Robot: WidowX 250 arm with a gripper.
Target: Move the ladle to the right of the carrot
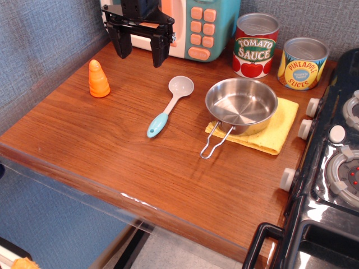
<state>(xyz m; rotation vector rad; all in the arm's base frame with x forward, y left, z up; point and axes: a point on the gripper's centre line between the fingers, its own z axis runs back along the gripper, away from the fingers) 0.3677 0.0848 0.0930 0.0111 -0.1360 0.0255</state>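
Observation:
The ladle (171, 105) lies flat on the wooden table, its pale grey bowl toward the back and its teal handle end toward the front left. The orange carrot (98, 79) stands upright at the left, well apart from the ladle. The ladle lies to the right of the carrot. My black gripper (139, 49) hangs above the back of the table, between the carrot and the ladle's bowl. Its two fingers are spread wide and hold nothing.
A steel pan with a wire handle (240, 106) sits on a yellow cloth (280, 126) right of the ladle. A tomato sauce can (255, 45) and a pineapple can (303, 63) stand behind it. A toy microwave (193, 25) is behind the gripper. A toy stove (334, 168) borders the right.

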